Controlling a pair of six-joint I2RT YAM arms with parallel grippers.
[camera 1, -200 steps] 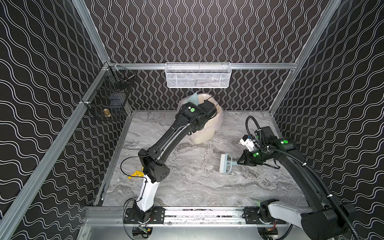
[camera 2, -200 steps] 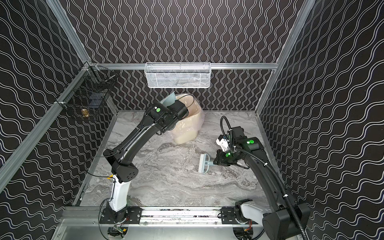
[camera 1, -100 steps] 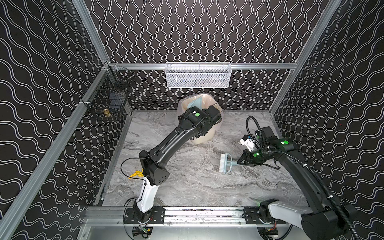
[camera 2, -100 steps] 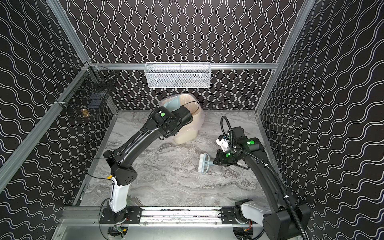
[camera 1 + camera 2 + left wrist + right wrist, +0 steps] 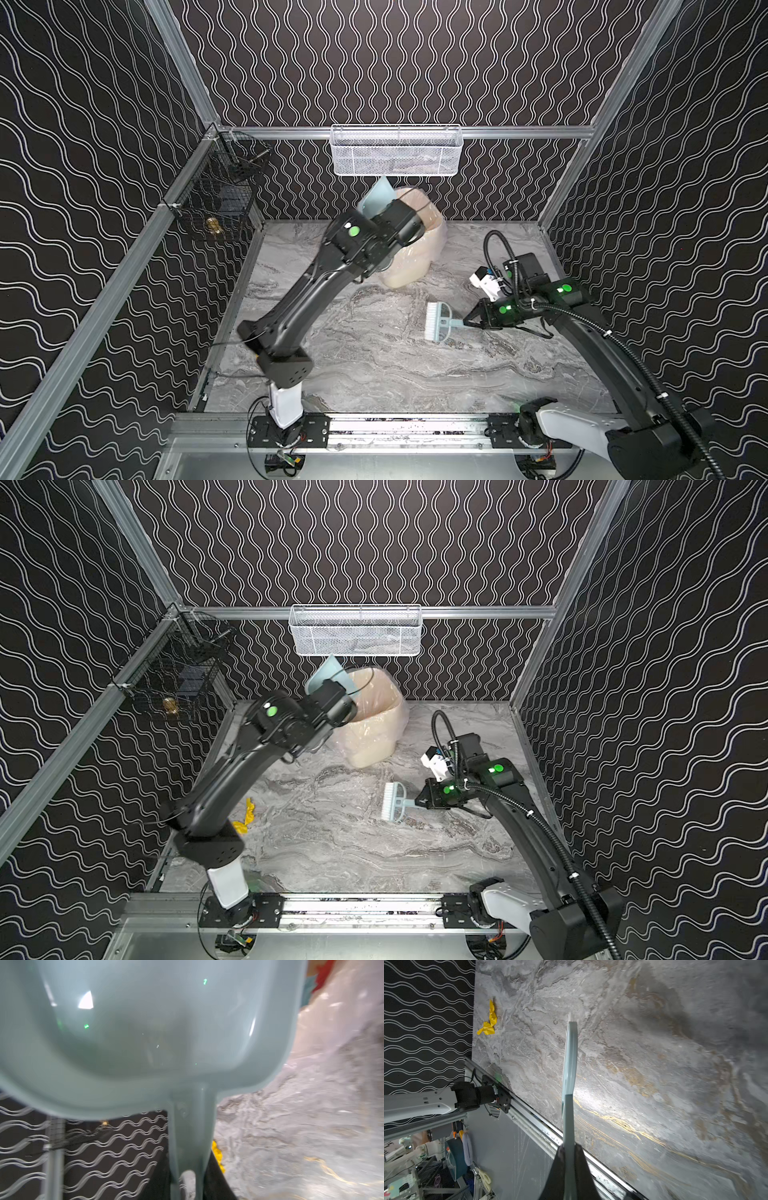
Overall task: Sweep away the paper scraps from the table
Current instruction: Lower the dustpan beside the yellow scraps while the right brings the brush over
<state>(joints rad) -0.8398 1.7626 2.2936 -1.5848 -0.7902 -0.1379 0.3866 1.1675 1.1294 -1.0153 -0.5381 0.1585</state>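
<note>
My left gripper (image 5: 399, 216) (image 5: 188, 1178) is shut on the handle of the pale blue dustpan (image 5: 376, 197) (image 5: 328, 675) (image 5: 145, 1032), held tilted up over the rim of the bag-lined bin (image 5: 415, 257) (image 5: 374, 729). Red and blue paper scraps (image 5: 321, 976) show inside the bag. One yellow scrap (image 5: 245, 816) (image 5: 490, 1020) (image 5: 218, 1155) lies on the table (image 5: 395, 374) (image 5: 353, 854) by the left wall. My right gripper (image 5: 469, 322) (image 5: 422, 802) (image 5: 570, 1153) is shut on the handle of the brush (image 5: 438, 322) (image 5: 395, 802) (image 5: 570, 1059), bristles above the table right of centre.
A white mesh basket (image 5: 395, 149) hangs on the back wall above the bin. A black wire basket (image 5: 224, 199) hangs on the left wall. An aluminium rail (image 5: 395, 424) with both arm bases runs along the front edge.
The left gripper dipped the dustpan toward the bin mouth, then swung it back up and slightly left. The right arm and brush have moved slightly left.
</note>
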